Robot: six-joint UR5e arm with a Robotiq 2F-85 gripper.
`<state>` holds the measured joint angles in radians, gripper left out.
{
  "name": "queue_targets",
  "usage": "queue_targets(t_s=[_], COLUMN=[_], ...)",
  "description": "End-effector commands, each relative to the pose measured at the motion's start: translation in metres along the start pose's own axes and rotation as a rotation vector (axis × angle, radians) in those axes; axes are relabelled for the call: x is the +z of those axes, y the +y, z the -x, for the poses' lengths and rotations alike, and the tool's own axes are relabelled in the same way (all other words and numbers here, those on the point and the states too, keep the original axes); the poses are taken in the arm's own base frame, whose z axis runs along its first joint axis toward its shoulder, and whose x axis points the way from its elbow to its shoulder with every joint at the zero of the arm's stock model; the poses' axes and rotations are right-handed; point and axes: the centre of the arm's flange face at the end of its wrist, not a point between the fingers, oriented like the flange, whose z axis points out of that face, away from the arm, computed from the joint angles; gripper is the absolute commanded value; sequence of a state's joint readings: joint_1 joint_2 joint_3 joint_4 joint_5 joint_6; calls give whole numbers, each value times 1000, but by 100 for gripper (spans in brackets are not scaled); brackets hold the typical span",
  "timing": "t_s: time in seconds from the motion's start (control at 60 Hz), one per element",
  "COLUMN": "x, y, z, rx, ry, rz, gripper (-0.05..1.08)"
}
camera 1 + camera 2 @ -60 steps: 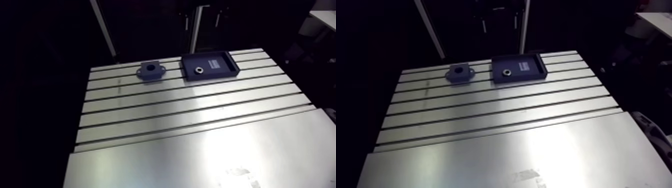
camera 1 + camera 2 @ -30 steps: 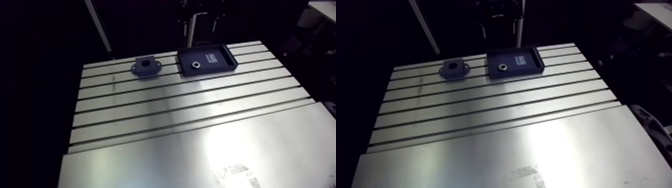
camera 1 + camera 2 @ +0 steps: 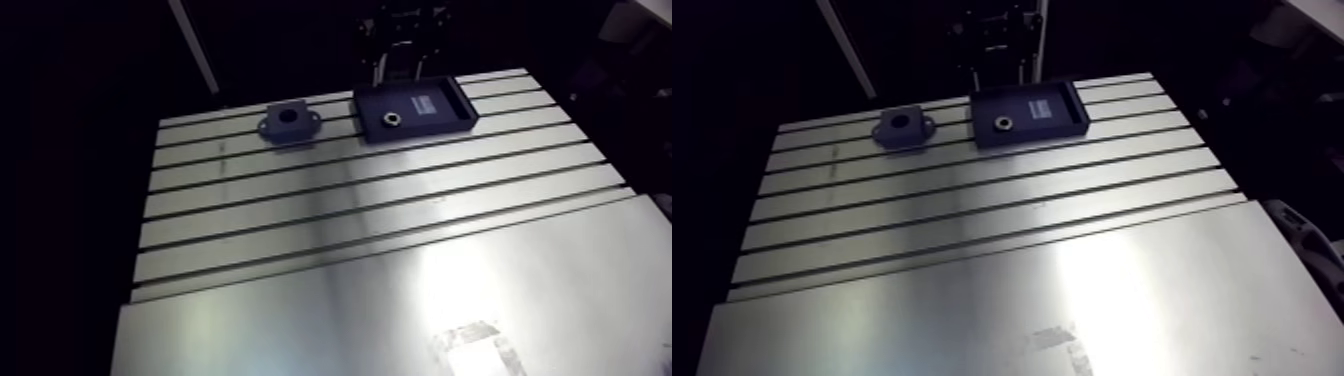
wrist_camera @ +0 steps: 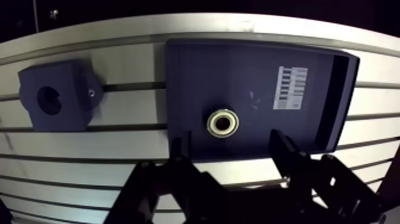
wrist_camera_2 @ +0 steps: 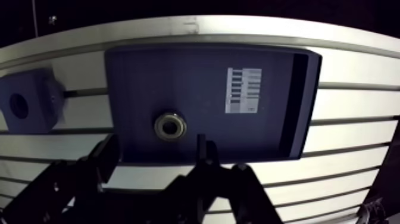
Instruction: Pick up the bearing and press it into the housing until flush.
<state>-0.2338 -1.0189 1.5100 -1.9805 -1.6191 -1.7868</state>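
Note:
A small metal bearing (image 4: pixel 222 123) lies flat in a dark blue tray (image 4: pixel 256 71) that carries a white label. In the wrist view my gripper (image 4: pixel 230 142) hangs above the tray's near edge, open, and nothing sits between its fingers (image 4: pixel 180 149). The bearing is just ahead of the gap. To one side of the tray, a dark blue housing (image 4: pixel 56 98) with a round bore rests on the table. In the arm view the housing (image 3: pixel 289 121), tray (image 3: pixel 430 103) and bearing (image 3: pixel 391 122) sit at the table's far edge, and the gripper (image 3: pixel 400 25) is dim above the tray.
The slotted aluminium table (image 3: pixel 380 230) stretches from the parts toward the camera, with a smooth plate (image 3: pixel 400 320) on its near half. A slanted metal post (image 3: pixel 195 45) stands behind the far left corner.
The arm view has shifted, so the camera moved. The gripper now shows at the top of that view, above the tray. Housing, tray and bearing have not moved on the table.

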Motion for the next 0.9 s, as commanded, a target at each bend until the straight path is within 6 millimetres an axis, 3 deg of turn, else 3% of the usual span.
queue_targets(t_s=[0.017,0.183,0.9], x=[13,17,39], y=[2,9,5], z=[-1,1,8], rx=[1,8,6], ry=[-13,-17,-30], rz=[-3,-5,-8], gripper=[43,44,44])
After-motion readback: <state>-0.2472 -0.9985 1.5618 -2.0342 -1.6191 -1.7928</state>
